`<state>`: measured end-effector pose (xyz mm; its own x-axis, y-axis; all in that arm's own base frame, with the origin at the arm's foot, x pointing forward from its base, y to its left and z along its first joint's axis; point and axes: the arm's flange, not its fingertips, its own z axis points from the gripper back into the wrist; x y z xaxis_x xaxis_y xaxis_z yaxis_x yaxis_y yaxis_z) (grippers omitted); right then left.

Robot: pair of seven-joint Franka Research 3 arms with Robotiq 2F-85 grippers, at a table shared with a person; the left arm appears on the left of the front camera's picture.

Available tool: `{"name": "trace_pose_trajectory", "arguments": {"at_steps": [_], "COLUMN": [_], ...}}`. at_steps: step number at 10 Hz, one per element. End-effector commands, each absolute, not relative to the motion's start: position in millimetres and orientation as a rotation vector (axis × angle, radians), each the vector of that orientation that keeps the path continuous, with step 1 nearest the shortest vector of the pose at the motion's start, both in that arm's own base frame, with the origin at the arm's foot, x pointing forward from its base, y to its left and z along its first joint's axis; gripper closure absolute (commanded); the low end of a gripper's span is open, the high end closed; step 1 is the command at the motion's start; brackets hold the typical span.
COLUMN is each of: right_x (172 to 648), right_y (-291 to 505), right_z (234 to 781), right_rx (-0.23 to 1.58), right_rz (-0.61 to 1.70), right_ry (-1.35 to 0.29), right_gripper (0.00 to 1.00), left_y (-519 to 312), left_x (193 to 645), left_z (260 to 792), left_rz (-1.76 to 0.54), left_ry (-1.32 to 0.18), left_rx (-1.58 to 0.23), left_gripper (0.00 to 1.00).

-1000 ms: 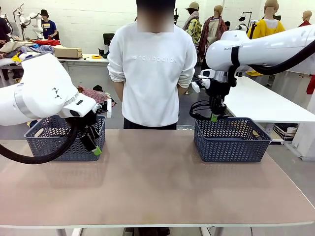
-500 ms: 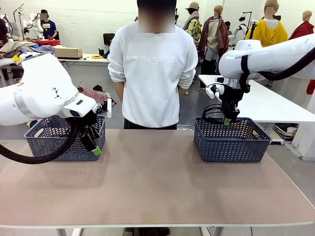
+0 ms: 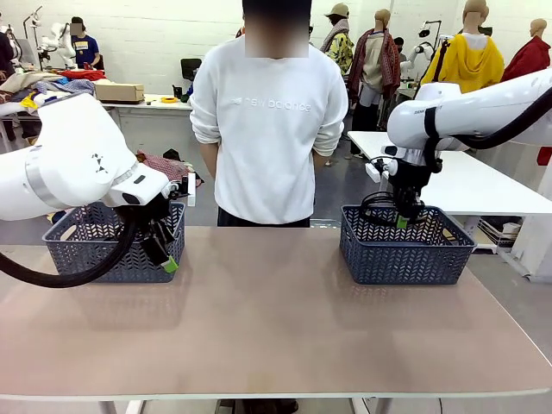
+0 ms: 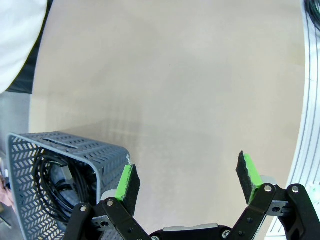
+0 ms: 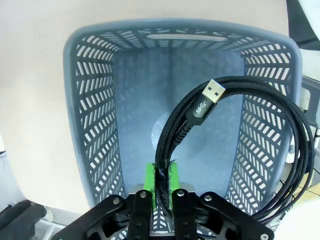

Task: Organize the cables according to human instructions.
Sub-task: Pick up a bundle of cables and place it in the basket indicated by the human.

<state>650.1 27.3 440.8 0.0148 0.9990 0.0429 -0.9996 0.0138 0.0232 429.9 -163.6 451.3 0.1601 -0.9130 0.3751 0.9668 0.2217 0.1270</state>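
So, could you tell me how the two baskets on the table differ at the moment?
The left basket already holds coiled black cables; the right basket looks bare inside. The open left gripper sits beside its basket, while the right gripper holds a coiled cable over its own. Both are matching grey-blue slotted baskets.

White rounded arms, thick black hoses, black claw (image 5: 161,192) with green pads (image 4: 250,172)
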Motion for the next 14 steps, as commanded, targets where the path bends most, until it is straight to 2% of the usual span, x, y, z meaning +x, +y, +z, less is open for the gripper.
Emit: {"name": "trace_pose_trajectory", "arguments": {"at_steps": [1,4,5,6,7,8,9,10,11,12,13,14], "right_x": [643.7,639.8,639.2,639.0,637.4,636.5,635.9,634.8,633.9,634.1,634.7,635.0], "right_y": [22.0,23.5,23.1,22.8,23.4,23.5,23.2,23.0,23.1,23.5,24.2,24.3], "right_z": [433.7,430.3,429.3,428.0,429.6,433.2,434.4,434.9,434.9,434.6,433.9,433.1], "right_rx": [0.055,0.066,0.057,0.072,0.079,0.086,0.081,0.084,0.083,0.085,0.090,0.090], "right_rz": [1.570,1.568,1.562,1.565,1.561,1.554,1.548,1.548,1.547,1.547,1.551,1.553], "right_ry": [-0.049,-0.047,-0.025,-0.015,-0.014,-0.010,-0.011,-0.009,-0.007,-0.004,-0.002,0.002], "right_gripper": [0.87,0.87,0.67,0.67,0.47,0.63,0.28,0.44,0.08,0.24,0.00,0.04], "left_y": [-161.3,-161.3,-161.3,-161.3,-161.3,-161.3,-161.3,-161.3,-161.3,-161.3,-161.3,-161.3], "left_x": [430.4,430.4,430.4,430.4,430.4,430.4,430.4,430.4,430.4,430.4,430.4,430.4], "left_z": [453.7,453.7,453.7,453.7,453.7,453.7,453.7,453.7,453.7,453.7,453.7,453.7], "left_rz": [-1.356,-1.356,-1.356,-1.356,-1.356,-1.356,-1.356,-1.356,-1.356,-1.356,-1.356,-1.356], "left_ry": [-0.409,-0.409,-0.409,-0.409,-0.409,-0.409,-0.409,-0.409,-0.409,-0.409,-0.409,-0.409], "left_rx": [-0.149,-0.149,-0.149,-0.149,-0.149,-0.149,-0.149,-0.149,-0.149,-0.149,-0.149,-0.149], "left_gripper": [0.00,0.00,0.00,0.00,0.00,0.00,0.00,0.00,0.00,0.00,0.00,0.00]}}
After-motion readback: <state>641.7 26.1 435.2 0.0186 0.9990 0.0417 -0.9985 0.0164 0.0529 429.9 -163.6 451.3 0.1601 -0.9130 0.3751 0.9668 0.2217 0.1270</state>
